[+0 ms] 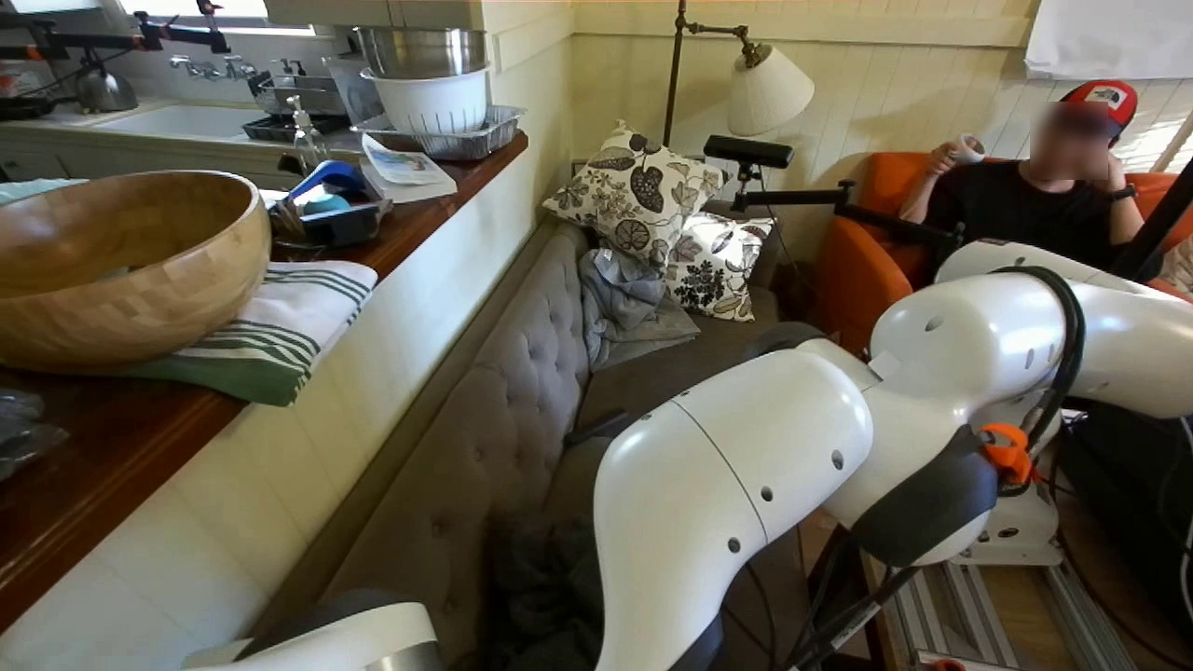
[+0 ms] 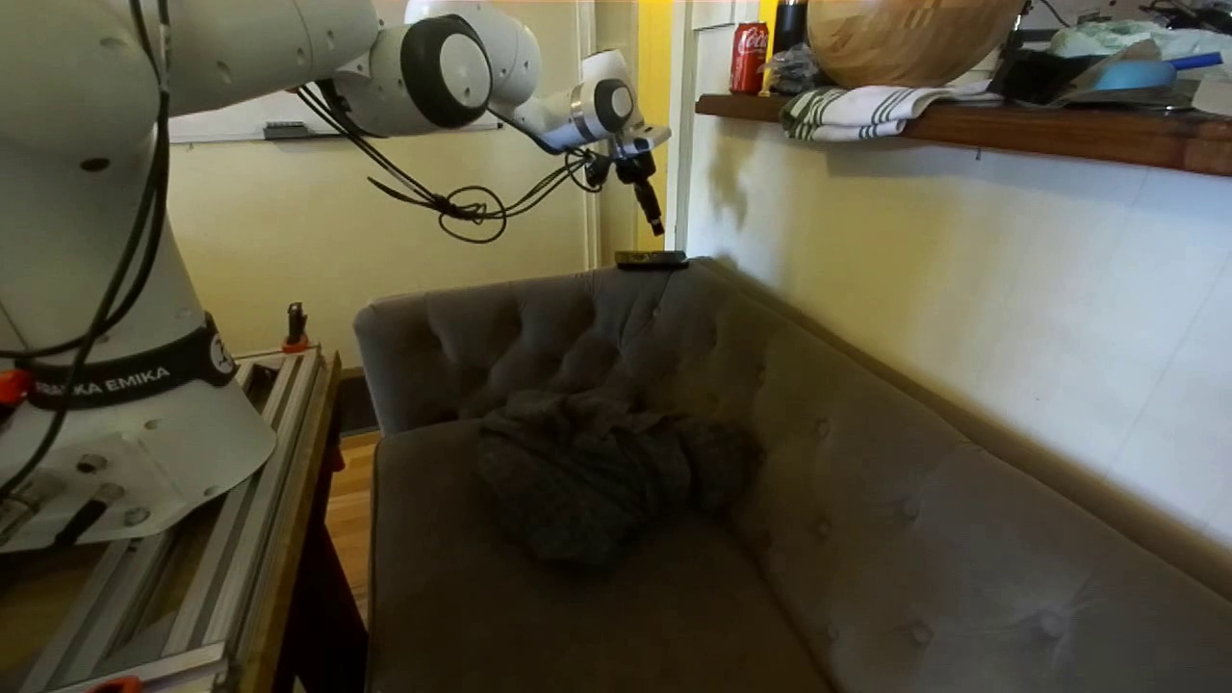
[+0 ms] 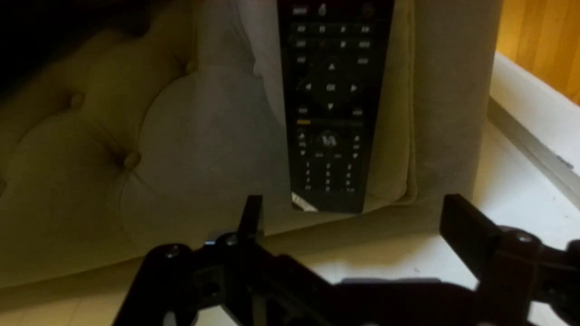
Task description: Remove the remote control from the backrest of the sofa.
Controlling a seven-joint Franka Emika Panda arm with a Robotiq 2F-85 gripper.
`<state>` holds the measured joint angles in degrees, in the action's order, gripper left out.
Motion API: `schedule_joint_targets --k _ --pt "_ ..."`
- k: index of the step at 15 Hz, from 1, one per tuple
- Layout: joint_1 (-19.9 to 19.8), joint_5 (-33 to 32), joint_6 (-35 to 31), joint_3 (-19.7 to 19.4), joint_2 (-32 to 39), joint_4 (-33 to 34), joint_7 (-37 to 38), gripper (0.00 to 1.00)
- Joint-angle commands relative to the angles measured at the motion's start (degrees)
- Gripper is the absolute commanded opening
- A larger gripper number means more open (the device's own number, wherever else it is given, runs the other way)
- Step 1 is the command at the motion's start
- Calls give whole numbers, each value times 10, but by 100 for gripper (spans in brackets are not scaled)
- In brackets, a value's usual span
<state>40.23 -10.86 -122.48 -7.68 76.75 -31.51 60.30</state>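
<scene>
At the corner of the sofa (image 2: pixel 558 626), on the top edge of its backrest (image 2: pixel 818 385), lay the remote (image 3: pixel 333 108); just above it, I held my jaws spread.

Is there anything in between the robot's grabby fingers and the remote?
Nothing that I can see, just open air: in an exterior view, a gap shows between the gripper and the remote control below it. The wrist view shows nothing between them either.
</scene>
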Motion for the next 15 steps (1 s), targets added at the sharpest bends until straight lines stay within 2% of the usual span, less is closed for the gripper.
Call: schedule_joint_targets --k 1,3,4,11,15 --pt "13 -25 45 -50 -47 -38 91 100" --pt "7 -13 55 -62 -55 -39 139 100" --pt "3 -10 47 -51 -28 -3 88 100" --pt "3 -13 46 -63 -43 -21 125 100" --pt "24 -29 -26 -86 -64 -57 157 100"
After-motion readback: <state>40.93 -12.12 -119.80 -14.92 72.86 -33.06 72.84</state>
